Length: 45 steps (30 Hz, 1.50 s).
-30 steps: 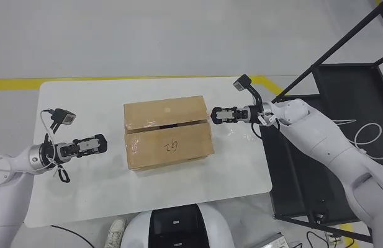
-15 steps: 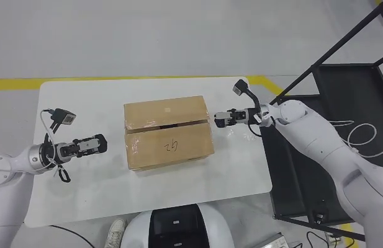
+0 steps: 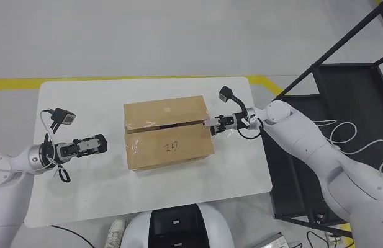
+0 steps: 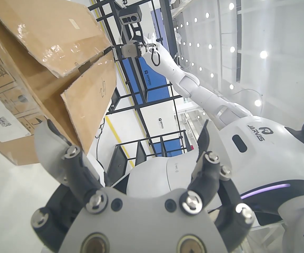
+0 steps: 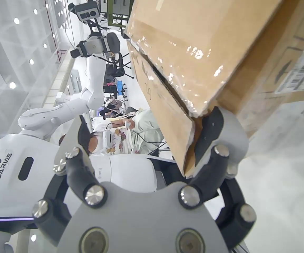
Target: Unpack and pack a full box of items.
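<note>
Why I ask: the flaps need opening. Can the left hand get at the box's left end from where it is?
Probably yes. The left hand is open and faces the box, with just table between them; the right hand sits at the opposite end, out of its way.

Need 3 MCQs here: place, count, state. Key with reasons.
1. Where is the right gripper?
A. above the lid's middle
B. at the cardboard box's side, by the flap seam
C. off the table
2. Boxes on the table?
A. one
B. two
C. three
3. The left gripper is:
A. shut on a flap
B. inside the box
C. open, apart from the box
Key: 1 B, a flap corner sits between its jaws; 2 A, one carton on the tabletop; 3 C, jaws spread, bare table between it and the box.
</note>
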Each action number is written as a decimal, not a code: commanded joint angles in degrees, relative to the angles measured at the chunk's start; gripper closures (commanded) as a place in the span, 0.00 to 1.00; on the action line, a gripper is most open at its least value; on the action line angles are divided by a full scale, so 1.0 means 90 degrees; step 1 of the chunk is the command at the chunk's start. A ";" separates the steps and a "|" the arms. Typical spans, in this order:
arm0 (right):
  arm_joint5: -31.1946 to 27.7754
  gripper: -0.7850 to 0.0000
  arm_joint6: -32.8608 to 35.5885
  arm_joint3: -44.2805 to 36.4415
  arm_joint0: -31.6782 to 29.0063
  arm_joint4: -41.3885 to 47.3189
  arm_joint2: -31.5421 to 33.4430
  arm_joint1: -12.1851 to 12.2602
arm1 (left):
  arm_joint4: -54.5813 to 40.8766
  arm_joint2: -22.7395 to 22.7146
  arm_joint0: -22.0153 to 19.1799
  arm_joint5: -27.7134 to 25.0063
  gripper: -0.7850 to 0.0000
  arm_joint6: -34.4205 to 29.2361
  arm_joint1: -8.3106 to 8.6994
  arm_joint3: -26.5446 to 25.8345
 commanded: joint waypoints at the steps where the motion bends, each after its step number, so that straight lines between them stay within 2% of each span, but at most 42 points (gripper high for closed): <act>1: 0.0099 0.00 0.0099 -0.0092 -0.0053 0.0017 0.0063 0.0008 | 0.0001 0.0000 0.0000 0.0000 0.00 0.0000 0.0000 0.0000; 6: 0.0310 0.00 0.0311 -0.0534 -0.0261 0.0168 0.0359 0.0140 | 0.0001 0.0000 0.0000 0.0000 0.00 0.0000 0.0000 0.0000; 17: 0.0704 0.00 0.0705 -0.2343 -0.1183 -0.0130 0.1322 0.0724 | 0.0001 0.0000 0.0000 0.0000 0.00 0.0000 0.0000 0.0000; 26: 0.1000 0.00 0.1001 -0.3229 -0.1843 -0.0630 0.1506 0.0951 | 0.0001 0.0000 0.0000 0.0000 0.00 0.0000 0.0000 0.0000; 33: 0.1066 0.00 0.1066 -0.3406 -0.2035 -0.1050 0.1297 0.0923 | 0.0001 0.0000 0.0000 0.0000 0.00 0.0000 0.0000 0.0000; 39: 0.0988 0.00 0.0987 -0.3305 -0.2066 -0.1460 0.0950 0.0774 | 0.0001 0.0000 0.0000 0.0000 0.00 0.0000 0.0000 0.0000; 45: 0.0568 0.00 0.0308 -0.2713 -0.1984 -0.1871 0.0824 0.0558 | 0.0001 0.0000 0.0000 0.0000 0.00 0.0000 0.0000 0.0000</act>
